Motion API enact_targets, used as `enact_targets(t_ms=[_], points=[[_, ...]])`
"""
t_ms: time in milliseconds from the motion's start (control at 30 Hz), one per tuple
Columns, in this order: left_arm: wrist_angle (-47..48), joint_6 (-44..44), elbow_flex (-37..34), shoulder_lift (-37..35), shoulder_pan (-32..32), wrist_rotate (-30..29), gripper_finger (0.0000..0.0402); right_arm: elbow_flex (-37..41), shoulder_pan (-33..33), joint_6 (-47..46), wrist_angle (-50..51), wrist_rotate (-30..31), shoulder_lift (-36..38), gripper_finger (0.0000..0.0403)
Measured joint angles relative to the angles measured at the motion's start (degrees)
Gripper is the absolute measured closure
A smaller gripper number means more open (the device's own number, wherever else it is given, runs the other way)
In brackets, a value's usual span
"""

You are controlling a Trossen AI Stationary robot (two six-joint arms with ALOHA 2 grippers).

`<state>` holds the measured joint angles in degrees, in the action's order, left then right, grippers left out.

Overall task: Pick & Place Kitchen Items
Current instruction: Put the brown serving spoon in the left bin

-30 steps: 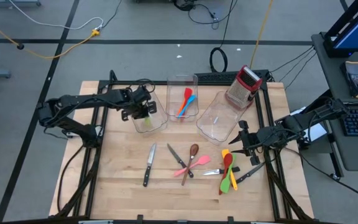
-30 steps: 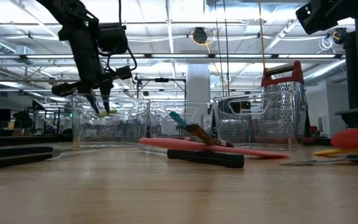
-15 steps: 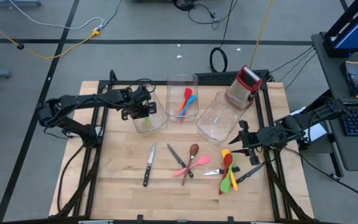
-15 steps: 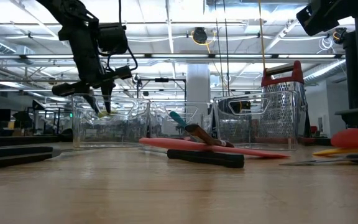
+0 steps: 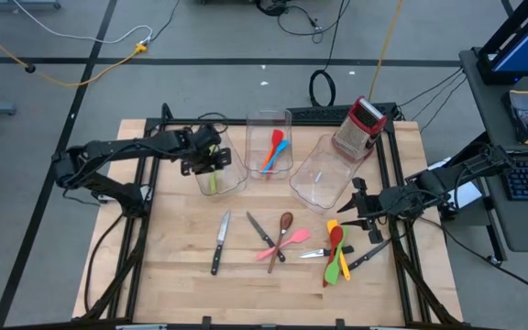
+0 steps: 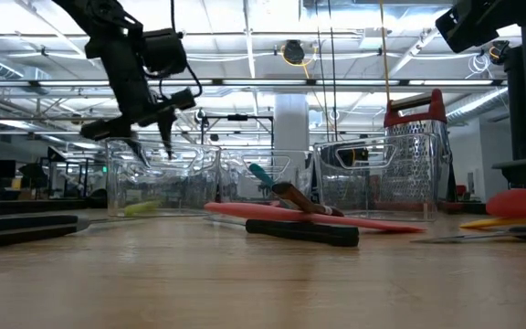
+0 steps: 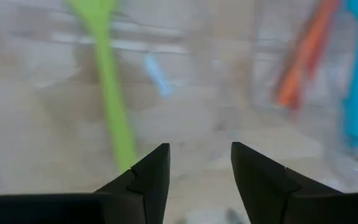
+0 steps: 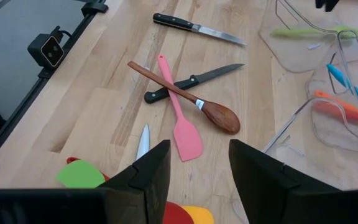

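Wooden table (image 5: 181, 275) first: three clear bins stand along its far side, and loose utensils lie across the middle. My left gripper (image 5: 211, 161) hangs over the left bin (image 5: 236, 182), fingers parted with nothing between them, and the green spoon (image 5: 213, 181) lies on that bin's floor, so I judge this drop done. The middle bin (image 5: 257, 128) holds an orange spatula (image 5: 269, 151) and a blue spoon (image 5: 277, 150). My right gripper (image 5: 351, 218) waits near the right-hand pile with its jaws apart and empty.

Next I need to lift the left arm clear of the bin wall and pick another piece, perhaps the knife (image 5: 220, 242), pink spatula (image 5: 280, 245) or brown spoon (image 5: 280, 236).
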<state>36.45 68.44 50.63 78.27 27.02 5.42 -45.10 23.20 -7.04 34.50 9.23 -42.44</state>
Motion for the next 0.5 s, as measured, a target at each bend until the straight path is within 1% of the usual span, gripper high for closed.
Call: enact_targets(t_ms=[100, 233, 300, 367, 433, 500], points=[[-4.1, -0.5, 0.0, -1.6, -0.1, 1.6, 0.0228, 0.0, 0.0, 0.0, 0.0, 0.0, 0.0, 0.0248], [-12.2, -0.5, 0.0, -4.1, -1.4, 2.6, 0.0227, 0.0, 0.0, 0.1, 0.0, 0.0, 0.0, 0.0248], [-17.3, -0.1, 0.1, -5.2, -2.8, 3.7, 0.0227, 0.0, 0.0, 0.2, 0.0, -0.1, 0.0, 0.0248], [-20.0, 0.5, 0.0, -6.2, -4.6, 4.5, 0.0227, 0.0, 0.0, 0.2, 0.0, -0.2, 0.0, 0.0248], [-25.0, 0.7, 0.1, -6.5, -6.9, 4.7, 0.0227, 0.0, 0.0, 0.2, 0.0, -0.2, 0.0, 0.0248], [-27.4, 0.7, 0.0, -7.0, -9.6, 4.6, 0.0227, 0.0, 0.0, 0.2, 0.1, -0.2, 0.0, 0.0248]])
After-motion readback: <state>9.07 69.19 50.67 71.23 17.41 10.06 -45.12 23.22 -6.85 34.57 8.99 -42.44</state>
